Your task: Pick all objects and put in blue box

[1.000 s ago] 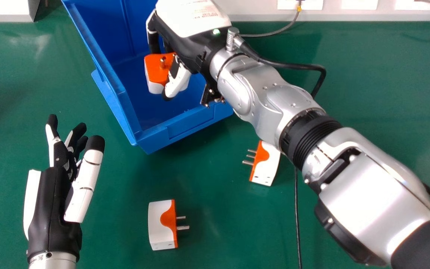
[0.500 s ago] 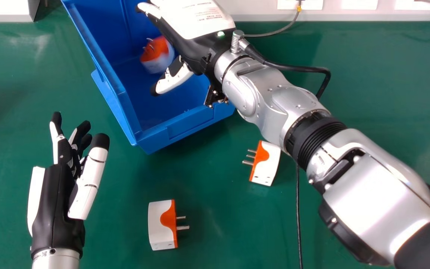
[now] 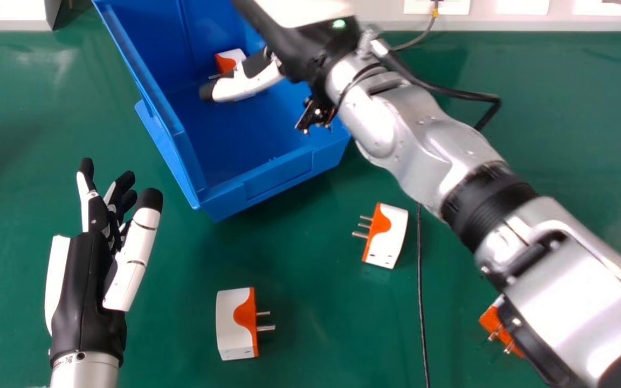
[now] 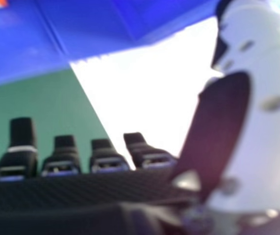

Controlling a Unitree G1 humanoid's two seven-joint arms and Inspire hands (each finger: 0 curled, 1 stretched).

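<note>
Green table (image 3: 316,302): 3 adapters (image 3: 235,326); 1 in blue box (image 3: 275,175). Left wrist (image 3: 89,372): printed code (image 3: 69,359).

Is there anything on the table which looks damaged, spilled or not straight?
Nothing looks damaged or spilled. The blue box stands askew on the table, and one adapter is partly hidden by the right forearm, easy to overlook.

Silver right forearm (image 3: 577,302), black cable (image 3: 461,94), apparently ribbed cuff (image 3: 491,205).

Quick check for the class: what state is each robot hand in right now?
Left hand: open, holding nothing.
Right hand: open and empty, partly over the blue box.
</note>
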